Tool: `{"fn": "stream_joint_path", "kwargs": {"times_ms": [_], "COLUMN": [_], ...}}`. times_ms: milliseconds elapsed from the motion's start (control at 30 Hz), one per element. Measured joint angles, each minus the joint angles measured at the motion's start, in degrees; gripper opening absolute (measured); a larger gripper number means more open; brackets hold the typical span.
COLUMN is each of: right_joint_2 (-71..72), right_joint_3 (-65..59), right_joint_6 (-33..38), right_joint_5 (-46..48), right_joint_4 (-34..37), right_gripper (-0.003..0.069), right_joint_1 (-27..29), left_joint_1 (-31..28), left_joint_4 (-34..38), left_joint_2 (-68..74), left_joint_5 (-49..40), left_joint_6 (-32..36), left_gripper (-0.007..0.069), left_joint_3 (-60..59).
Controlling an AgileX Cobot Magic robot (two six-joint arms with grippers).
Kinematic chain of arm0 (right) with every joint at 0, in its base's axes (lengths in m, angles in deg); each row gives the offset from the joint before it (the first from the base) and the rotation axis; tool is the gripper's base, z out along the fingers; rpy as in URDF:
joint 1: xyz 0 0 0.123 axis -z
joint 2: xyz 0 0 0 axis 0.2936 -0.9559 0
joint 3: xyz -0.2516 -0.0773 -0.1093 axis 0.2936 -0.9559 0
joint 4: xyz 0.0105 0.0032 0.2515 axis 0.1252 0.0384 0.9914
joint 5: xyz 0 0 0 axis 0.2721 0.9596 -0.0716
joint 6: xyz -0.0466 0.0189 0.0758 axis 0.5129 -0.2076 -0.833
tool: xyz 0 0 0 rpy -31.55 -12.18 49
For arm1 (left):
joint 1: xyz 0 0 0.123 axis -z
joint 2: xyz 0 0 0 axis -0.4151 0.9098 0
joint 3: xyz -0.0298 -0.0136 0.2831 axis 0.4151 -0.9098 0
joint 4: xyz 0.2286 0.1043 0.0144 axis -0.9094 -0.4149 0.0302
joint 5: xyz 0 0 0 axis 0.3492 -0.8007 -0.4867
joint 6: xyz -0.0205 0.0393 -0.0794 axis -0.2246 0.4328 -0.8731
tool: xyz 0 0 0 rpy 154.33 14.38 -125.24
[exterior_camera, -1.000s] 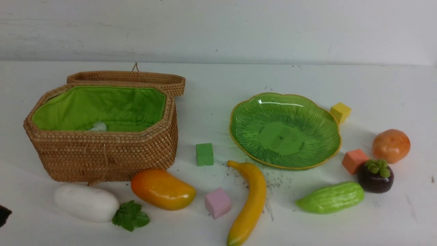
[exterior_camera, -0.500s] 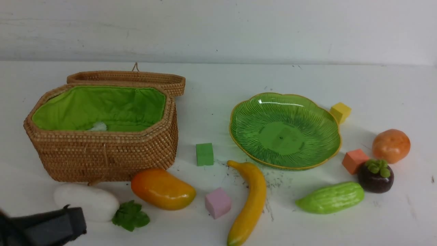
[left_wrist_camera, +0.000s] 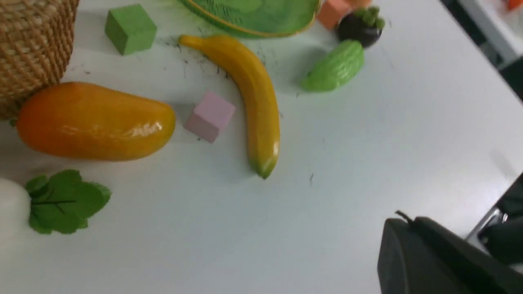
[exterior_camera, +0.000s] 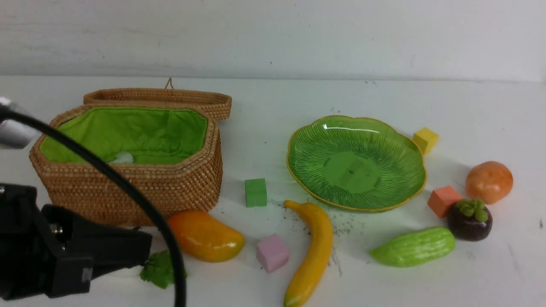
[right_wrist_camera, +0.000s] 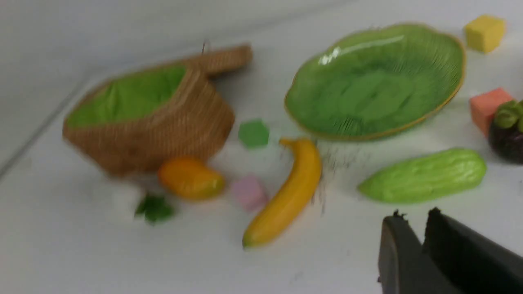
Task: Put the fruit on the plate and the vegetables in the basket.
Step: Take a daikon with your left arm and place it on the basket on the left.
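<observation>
Both grippers are empty: the left gripper (exterior_camera: 145, 246), pinched shut, hangs close by the white radish (left_wrist_camera: 9, 206) lying just in front of the basket (exterior_camera: 187, 187); the right gripper (right_wrist_camera: 416, 223) shows a thin gap. Better spread the left jaws first, clasp the radish's body crosswise, not its leaves (left_wrist_camera: 61, 202), then lift over the wicker rim.

Bench (exterior_camera: 384, 281) is carrying 3 fruits: mango (exterior_camera: 204, 236), banana (exterior_camera: 313, 251), mangosteen (exterior_camera: 469, 219); 3 vegetables: radish (left_wrist_camera: 10, 208), gourd (exterior_camera: 413, 246), tomato ball (exterior_camera: 489, 182); 4 cubes: green cube (exterior_camera: 255, 192), pink cube (exterior_camera: 272, 253), yellow cube (exterior_camera: 425, 140), orange cube (exterior_camera: 443, 201); 1 plate (exterior_camera: 356, 164), 1 basket (exterior_camera: 187, 187).
</observation>
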Motion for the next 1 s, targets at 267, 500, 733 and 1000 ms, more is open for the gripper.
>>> {"fn": "stream_joint_path", "kwargs": {"times_ms": [267,500,733,1000], "right_joint_2": [-11.7,-11.9,-11.9,-11.9], "right_joint_3": [20.4,22.6,22.6,22.6], "right_joint_6": [16.0,27.9,31.1,31.2], "right_joint_5": [20.3,21.4,21.4,21.4], "right_joint_4": [1.3,7.1,7.9,7.7], "right_gripper": [0.0084,0.0086,0.0097,0.0108], "right_joint_1": [-3.7,-7.1,-12.9,-15.5], "left_joint_1": [0.1,7.3,8.3,8.4], "left_joint_4": [-11.7,-23.9,-37.2,-41.8], "left_joint_2": [5.1,7.8,19.7,32.0], "left_joint_5": [-7.2,-7.5,-1.4,6.2], "left_joint_6": [3.2,10.5,18.8,25.3], "left_gripper": [-0.0013,-0.0013,0.0053,0.0459], "left_joint_3": [6.8,6.8,6.9,6.9]}}
